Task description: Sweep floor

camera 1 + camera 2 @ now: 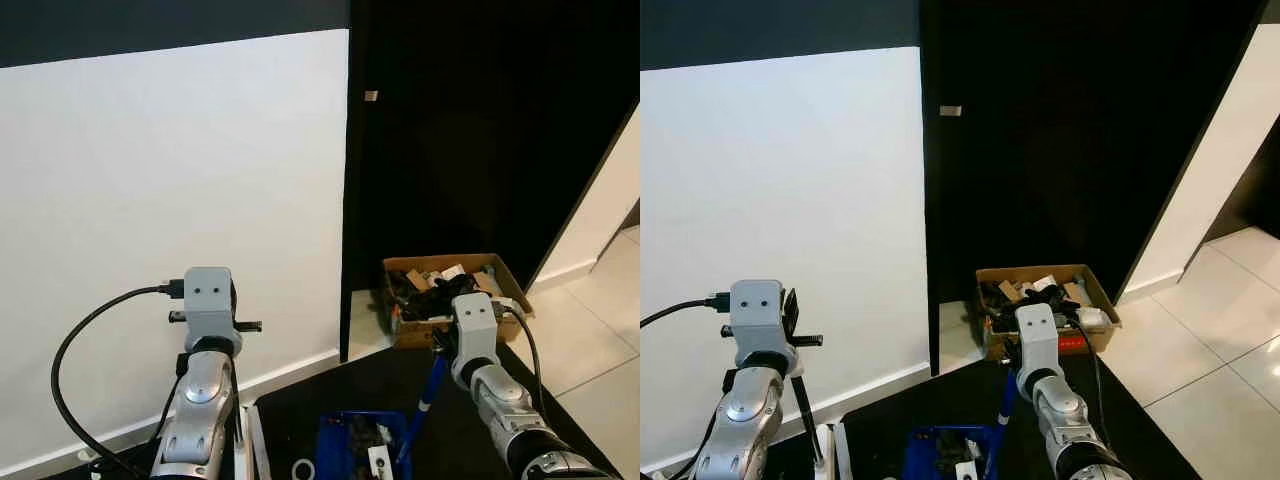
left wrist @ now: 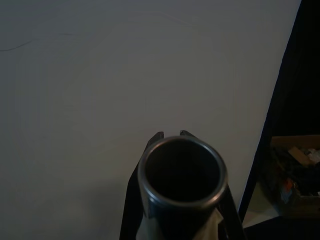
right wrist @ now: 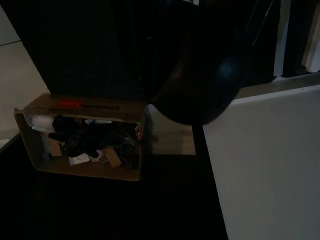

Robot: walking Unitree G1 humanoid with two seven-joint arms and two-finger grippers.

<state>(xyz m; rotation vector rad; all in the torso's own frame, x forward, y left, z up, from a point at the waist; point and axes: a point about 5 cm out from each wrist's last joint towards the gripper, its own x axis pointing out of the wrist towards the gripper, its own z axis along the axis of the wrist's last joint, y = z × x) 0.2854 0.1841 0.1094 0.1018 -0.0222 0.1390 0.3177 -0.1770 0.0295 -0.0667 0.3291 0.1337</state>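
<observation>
where it faces away from the wall, cardboard box (image 1: 455, 297) bears unreadable red lettering.

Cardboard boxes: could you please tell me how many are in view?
1. The cardboard box sits on the floor against the dark wall, ahead of the right arm, full of clutter.

Head views bright and sharp (wrist views dim).

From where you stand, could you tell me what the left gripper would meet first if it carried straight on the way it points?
Most likely the white wall: the left gripper, closed around a dark tube, faces it squarely. How far off the wall is remains unclear.
</observation>
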